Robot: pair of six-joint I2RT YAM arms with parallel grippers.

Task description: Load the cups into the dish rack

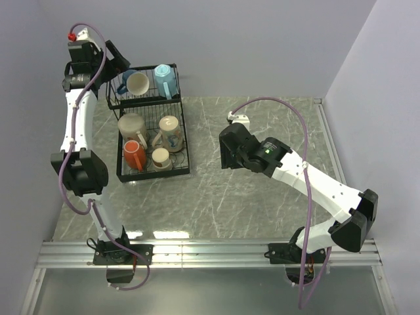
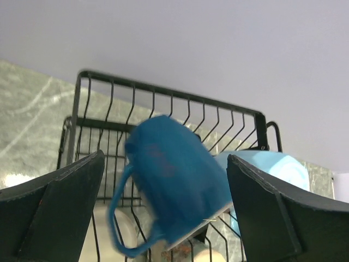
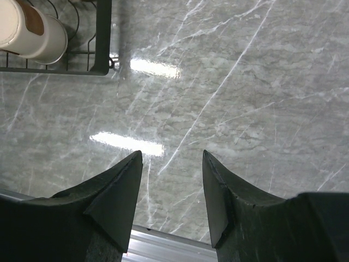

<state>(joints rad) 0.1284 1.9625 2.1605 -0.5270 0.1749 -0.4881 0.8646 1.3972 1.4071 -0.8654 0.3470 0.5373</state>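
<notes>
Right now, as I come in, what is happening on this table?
The left gripper, open wide, is at the upper shelf of the dish rack. The dark blue mug lies between its jaws but is not gripped. The light blue mug sits beside it, and other cups stand on the lower tier. The right gripper hovers open over the table, holding nothing.
</notes>
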